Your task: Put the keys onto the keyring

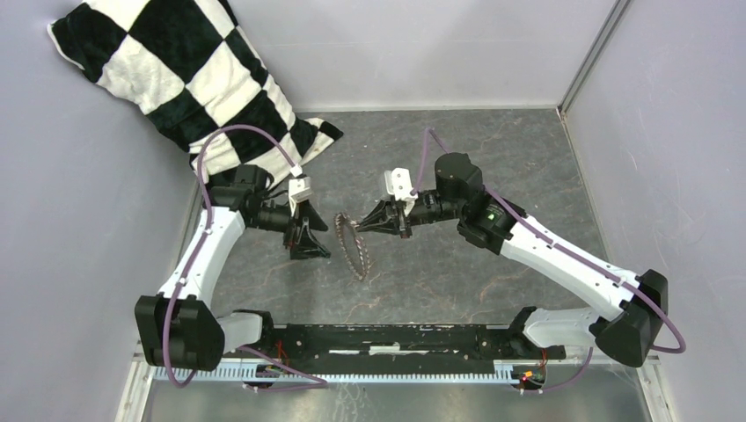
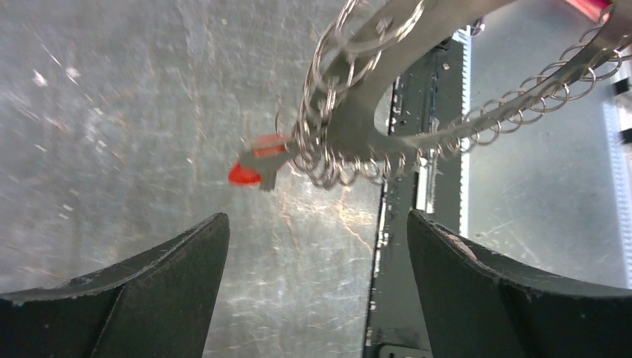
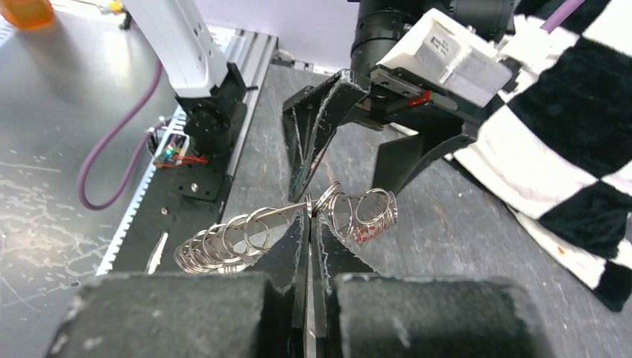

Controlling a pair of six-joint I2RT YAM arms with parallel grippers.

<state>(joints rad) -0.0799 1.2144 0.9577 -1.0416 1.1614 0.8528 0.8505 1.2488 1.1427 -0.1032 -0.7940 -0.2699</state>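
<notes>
The keyring stands on edge between the arms, a thin metal ring fringed with many small wire rings. My right gripper is shut on its upper rim, and the right wrist view shows the jaws closed on the band. The red-headed key hangs against the small rings at the ring's far side. It shows faintly red through the rings in the right wrist view. My left gripper is open and empty just left of the ring, its fingers below the key and apart from it.
A black-and-white checked pillow lies at the back left, close behind the left arm. The black base rail runs along the near edge. Grey walls close in the left, back and right sides.
</notes>
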